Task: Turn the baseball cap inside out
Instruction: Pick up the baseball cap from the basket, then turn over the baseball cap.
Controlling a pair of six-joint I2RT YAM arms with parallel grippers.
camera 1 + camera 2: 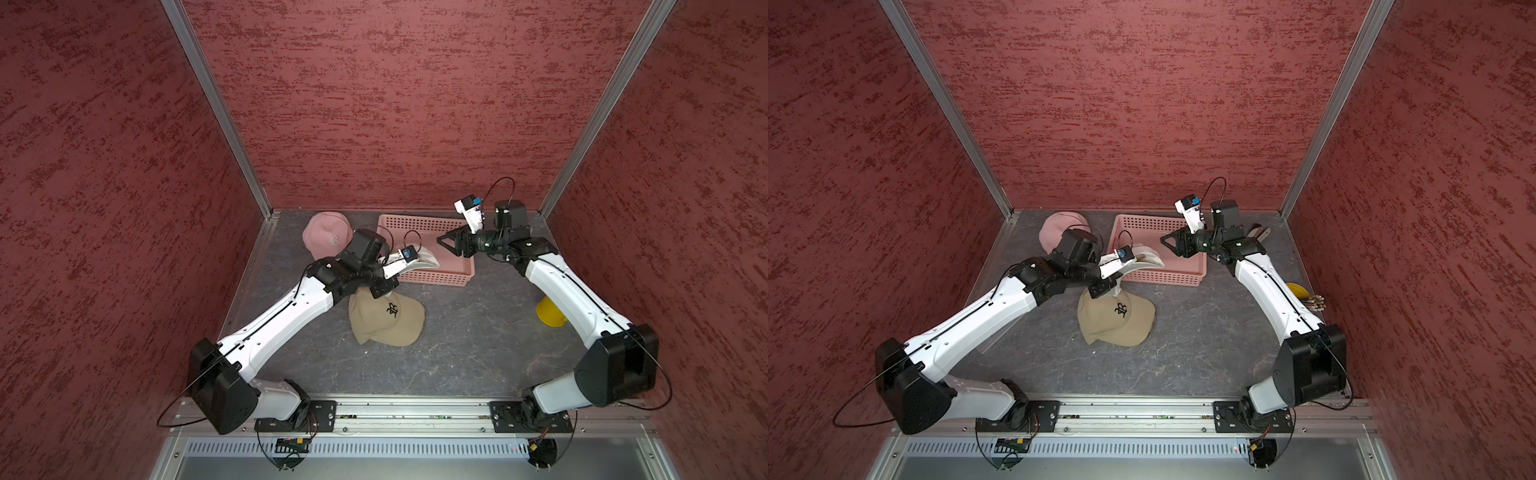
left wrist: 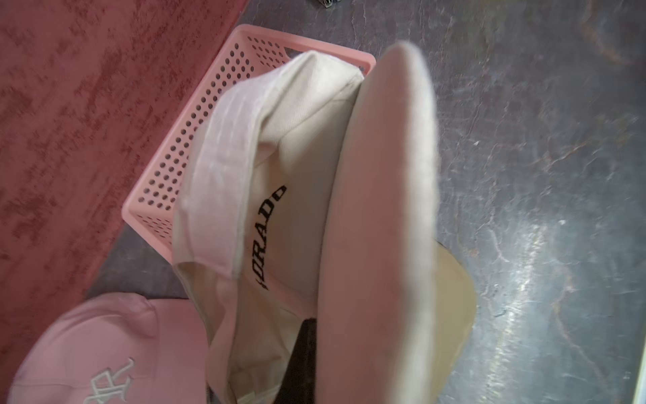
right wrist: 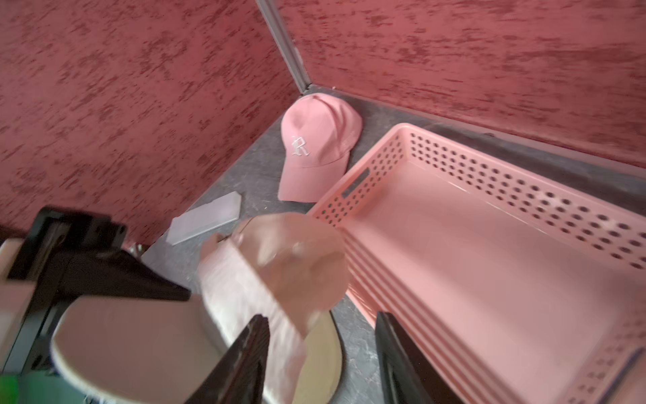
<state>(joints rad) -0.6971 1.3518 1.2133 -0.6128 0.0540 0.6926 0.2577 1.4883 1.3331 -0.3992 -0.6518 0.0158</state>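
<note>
While the left claw [image 1: 392, 282] was clenched on the cream cap [image 1: 424, 261], the cap hung clear of the table [image 1: 457, 353] over the 7 o'clock corner of the basket [image 1: 432, 279], at 12 o'clock from a tan cap [image 1: 386, 320]. At 1 o'clock from it, the right claw [image 1: 444, 243] stood released, gripping nothing. 1 pink cap [image 1: 326, 235] lay at 10 o'clock.
</note>
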